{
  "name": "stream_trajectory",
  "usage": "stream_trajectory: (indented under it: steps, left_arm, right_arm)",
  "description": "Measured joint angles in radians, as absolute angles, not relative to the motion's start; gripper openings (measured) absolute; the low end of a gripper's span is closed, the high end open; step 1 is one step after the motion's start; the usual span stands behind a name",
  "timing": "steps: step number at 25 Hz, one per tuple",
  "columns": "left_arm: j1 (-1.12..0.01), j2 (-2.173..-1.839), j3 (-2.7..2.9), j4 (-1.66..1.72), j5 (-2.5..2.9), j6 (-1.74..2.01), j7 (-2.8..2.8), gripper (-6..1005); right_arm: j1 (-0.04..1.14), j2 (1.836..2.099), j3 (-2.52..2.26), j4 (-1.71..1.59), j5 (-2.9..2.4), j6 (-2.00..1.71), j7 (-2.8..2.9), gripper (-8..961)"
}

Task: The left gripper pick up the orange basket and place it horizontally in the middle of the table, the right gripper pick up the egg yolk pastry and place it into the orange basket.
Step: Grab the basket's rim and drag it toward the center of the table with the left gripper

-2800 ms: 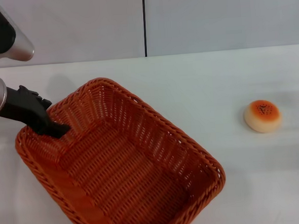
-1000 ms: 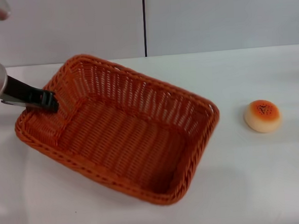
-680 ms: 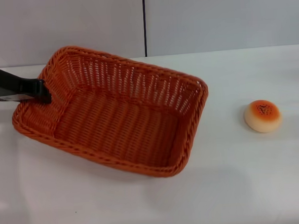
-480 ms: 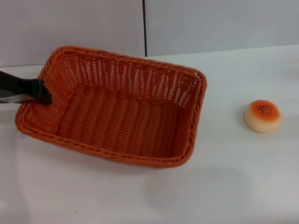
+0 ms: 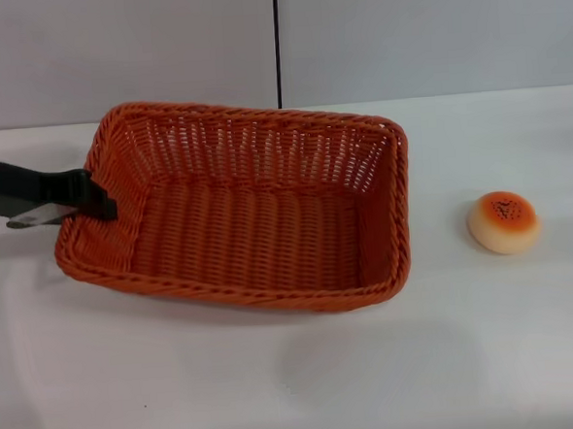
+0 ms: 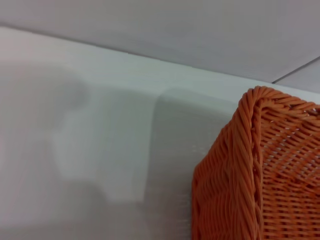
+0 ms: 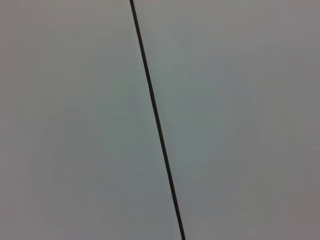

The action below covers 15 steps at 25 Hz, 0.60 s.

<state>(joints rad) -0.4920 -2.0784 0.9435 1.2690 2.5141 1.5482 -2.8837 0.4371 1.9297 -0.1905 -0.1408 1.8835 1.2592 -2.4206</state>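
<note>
The orange basket [image 5: 257, 211] lies lengthwise across the middle of the white table [image 5: 306, 379], its long sides running left to right. My left gripper [image 5: 99, 202] reaches in from the left edge and is shut on the basket's left short rim. A corner of that basket [image 6: 260, 175] fills one side of the left wrist view. The egg yolk pastry [image 5: 503, 222], cream with an orange-brown top, rests alone on the table to the right of the basket. My right gripper is out of view.
A grey back wall [image 5: 402, 32] with a dark vertical seam [image 5: 277, 40] rises behind the table; the right wrist view shows only that wall and seam [image 7: 155, 120]. Bare tabletop lies in front of the basket and around the pastry.
The left gripper has swung the basket from a diagonal pose to lie level left to right, and shifted it slightly rightward. The pastry has stayed put.
</note>
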Motion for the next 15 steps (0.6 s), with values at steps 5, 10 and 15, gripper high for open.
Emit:
stream_trajectory:
  steps: [5, 10, 15]
  left_arm:
    - [-0.448, -2.076, 0.944, 1.260, 2.433, 1.518, -2.884, 156]
    - [-0.409, -2.069, 0.960, 1.246, 2.328, 1.473, -2.881, 172]
    - [-0.399, -2.062, 0.975, 1.223, 2.296, 1.466, -2.861, 200]
  right_arm:
    - [0.441, 1.931, -0.195, -0.141, 1.883, 1.259, -2.421, 578]
    - [0.439, 1.936, -0.196, -0.142, 1.880, 1.259, -2.421, 578]
    - [0.438, 1.938, -0.198, -0.145, 1.870, 1.258, -2.421, 579]
